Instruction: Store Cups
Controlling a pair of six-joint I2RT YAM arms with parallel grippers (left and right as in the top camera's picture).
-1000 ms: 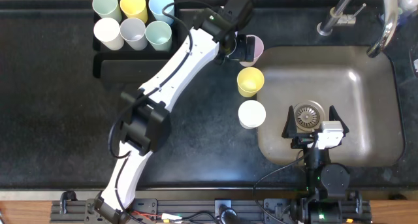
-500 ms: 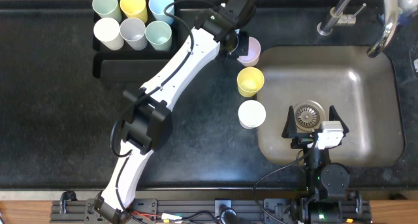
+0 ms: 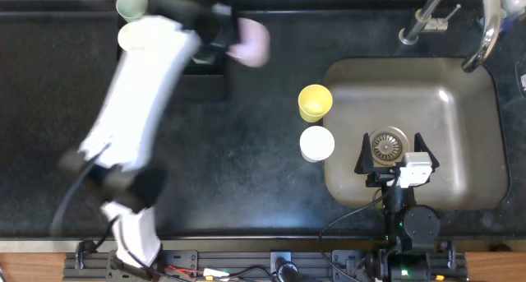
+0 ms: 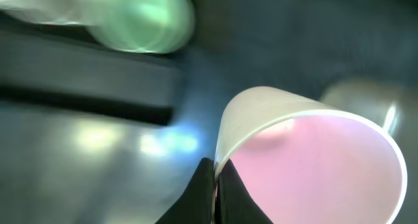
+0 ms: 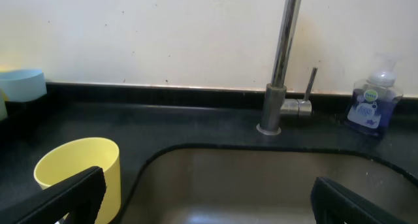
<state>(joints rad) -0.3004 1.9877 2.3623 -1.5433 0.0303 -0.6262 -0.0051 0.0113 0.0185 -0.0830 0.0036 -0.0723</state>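
The left hand (image 4: 214,179) is clenched on the pink cup (image 4: 313,165), its two dark, tapering fingers pinching the thin rim, one inside and one outside the wall. The cup is a smooth, slightly conical plastic beaker, matt and pale outside and rosier inside. It hangs tilted on its side above the far part of the table (image 3: 246,167), a black, finely speckled stone-like slab, just right of the rack (image 4: 78,96). The rack is a low, dark, straight-edged tray at the far left. A green cup (image 3: 131,2) of the same round shape stands at the rack's far left corner, and the white left arm lies over most of the rest.

Near the sink's left rim two more cups stand upright on the table, close together. The yellow cup (image 3: 315,103) is farther, mouth up. The white cup (image 3: 316,143) is nearer, a plain round disc from above. A pale blue cup (image 5: 23,83) stands farther left, by the wall.

The sink (image 3: 460,93) is a brushed steel basin with rounded corners and a round metal drain (image 3: 388,139). The right hand (image 3: 393,154) hangs over it released, its black fingers spread wide and grasping nothing. A slim chrome tap (image 3: 427,19) rises behind the basin, with a clear blue soap bottle (image 5: 371,103) to its right.
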